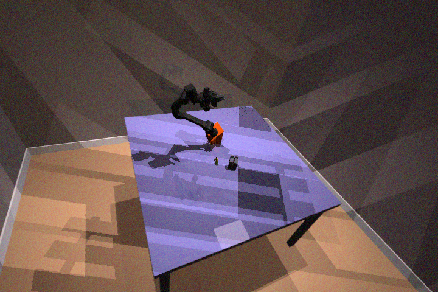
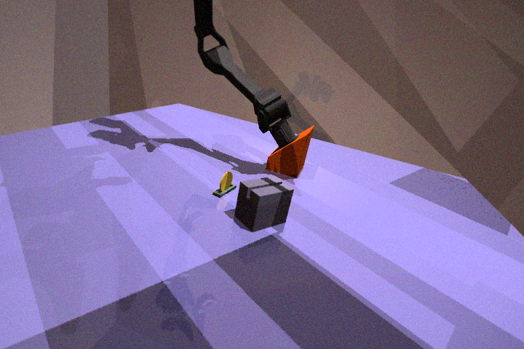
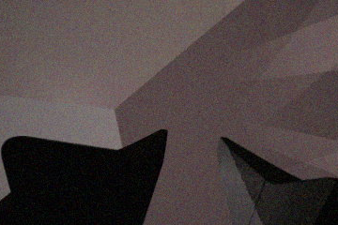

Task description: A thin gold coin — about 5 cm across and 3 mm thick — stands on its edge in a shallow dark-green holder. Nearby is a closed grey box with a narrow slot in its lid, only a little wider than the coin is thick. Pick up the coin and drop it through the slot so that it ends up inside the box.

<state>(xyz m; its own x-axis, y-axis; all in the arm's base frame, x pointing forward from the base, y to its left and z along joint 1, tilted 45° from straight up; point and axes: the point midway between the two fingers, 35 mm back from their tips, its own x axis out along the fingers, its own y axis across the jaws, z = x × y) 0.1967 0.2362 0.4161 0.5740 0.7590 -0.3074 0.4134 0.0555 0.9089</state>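
Note:
The gold coin (image 2: 226,181) stands on edge in the shallow green holder (image 2: 219,193) on the table. In the top view the coin and holder are tiny. The closed grey box (image 1: 233,162) (image 2: 263,206) stands beside the holder, its narrow dark slot running across the lid. My gripper (image 1: 222,98) (image 3: 192,140) is raised high above the table, well away from coin and box. In the wrist view its fingers stand partly apart with only wall between them, so it is open and empty. The gripper is out of frame in the exterior view.
The orange base mount (image 1: 217,132) (image 2: 292,159) of the arm stands behind the box and holder. The purple table (image 1: 178,237) (image 2: 394,230) carries shadows and lighter patches. Walls rise around the table.

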